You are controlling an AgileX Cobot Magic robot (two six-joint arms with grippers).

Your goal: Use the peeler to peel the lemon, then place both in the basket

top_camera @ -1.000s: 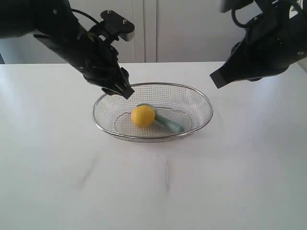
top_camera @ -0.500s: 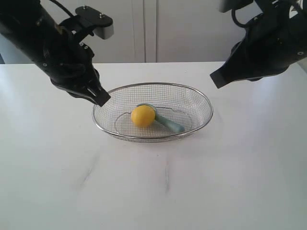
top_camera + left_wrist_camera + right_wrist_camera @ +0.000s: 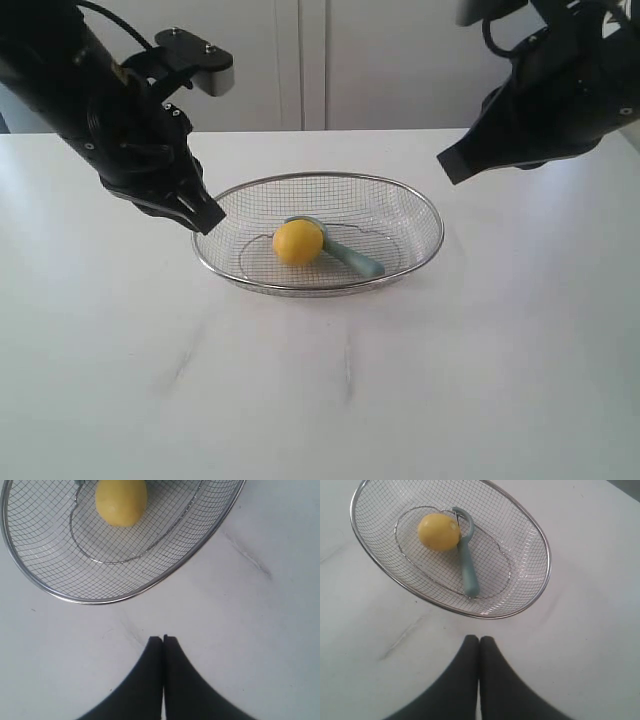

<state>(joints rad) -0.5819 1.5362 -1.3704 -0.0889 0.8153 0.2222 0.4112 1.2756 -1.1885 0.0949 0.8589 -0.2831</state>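
Observation:
The yellow lemon (image 3: 298, 242) lies in the middle of the wire basket (image 3: 425, 205), touching the blade head of the teal peeler (image 3: 350, 257), whose handle points to the right. The right wrist view shows the lemon (image 3: 438, 531), the peeler (image 3: 466, 570) and the basket rim (image 3: 545, 550) together. The left wrist view shows the lemon (image 3: 121, 501) inside the basket (image 3: 95, 598). My left gripper (image 3: 208, 220) hangs shut and empty just outside the basket's left rim; its fingertips (image 3: 156, 641) press together. My right gripper (image 3: 447, 168) is shut and empty, raised off to the basket's right.
The basket stands on a white table (image 3: 320, 400) with faint scuff marks in front of it. White cabinet doors (image 3: 330, 60) close off the back. Bare tabletop lies in front of the basket and on both sides.
My left gripper drew back from above the basket's left rim, leftward and outward, then settled slightly lower beside it. The right arm, lemon and peeler have not moved.

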